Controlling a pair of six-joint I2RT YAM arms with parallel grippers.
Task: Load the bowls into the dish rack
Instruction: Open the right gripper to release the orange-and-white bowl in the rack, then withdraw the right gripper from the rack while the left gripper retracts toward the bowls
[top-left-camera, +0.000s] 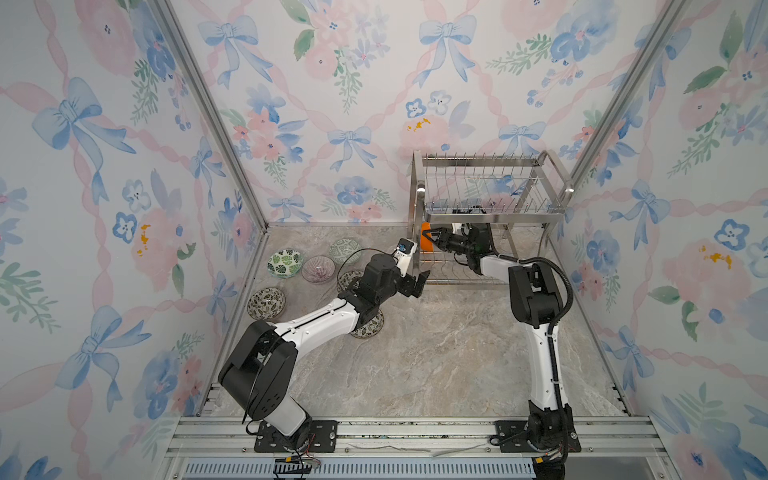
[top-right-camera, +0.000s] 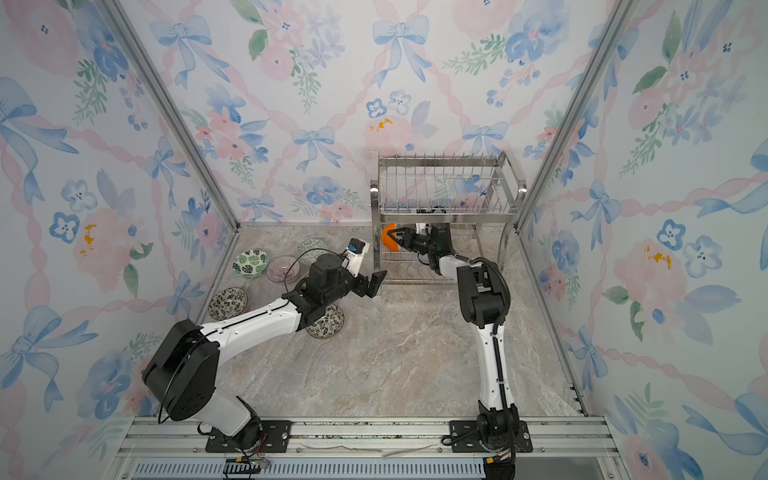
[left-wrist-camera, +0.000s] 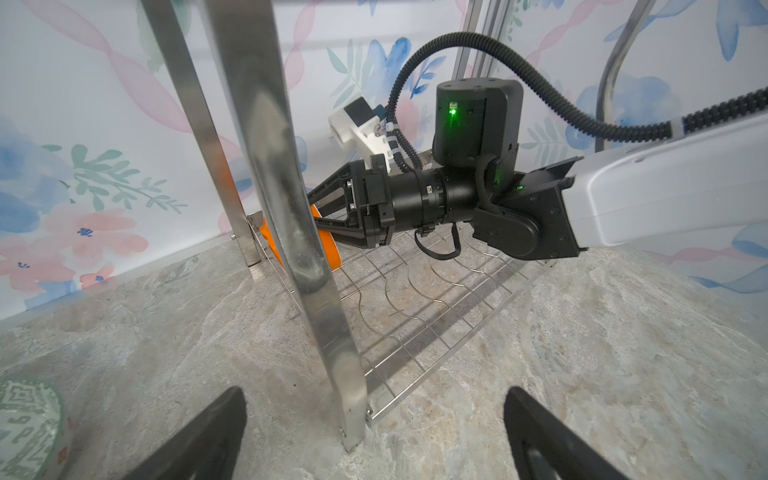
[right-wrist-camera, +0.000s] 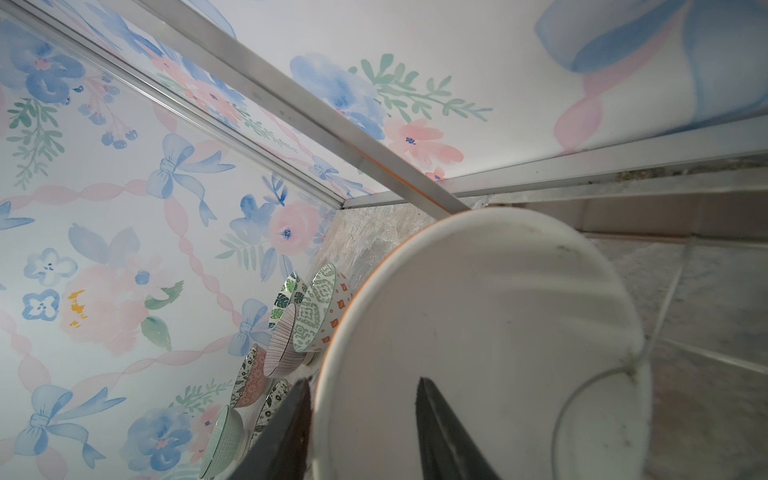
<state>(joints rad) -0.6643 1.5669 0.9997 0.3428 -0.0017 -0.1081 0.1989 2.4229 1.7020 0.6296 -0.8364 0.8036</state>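
Note:
The dish rack (top-left-camera: 490, 187) (top-right-camera: 444, 187) stands at the back right. An orange bowl (top-left-camera: 426, 243) (top-right-camera: 388, 241) with a white inside (right-wrist-camera: 498, 332) stands on edge at the left end of the lower tier. My right gripper (top-left-camera: 430, 237) (right-wrist-camera: 365, 386) reaches under the upper tier; it is open, one finger outside the bowl's rim and the other inside, well off the wall. My left gripper (top-left-camera: 419, 284) (left-wrist-camera: 374, 395) hangs open and empty by the rack's front left leg (left-wrist-camera: 291, 166).
Several patterned bowls sit on the table at the left: green leaf (top-left-camera: 284, 262), purple lined (top-left-camera: 318, 269), green geometric (top-left-camera: 345, 250) (left-wrist-camera: 29, 432), dark leaf (top-left-camera: 266, 303). Another bowl (top-left-camera: 368, 328) lies partly under my left arm. Walls close in on three sides.

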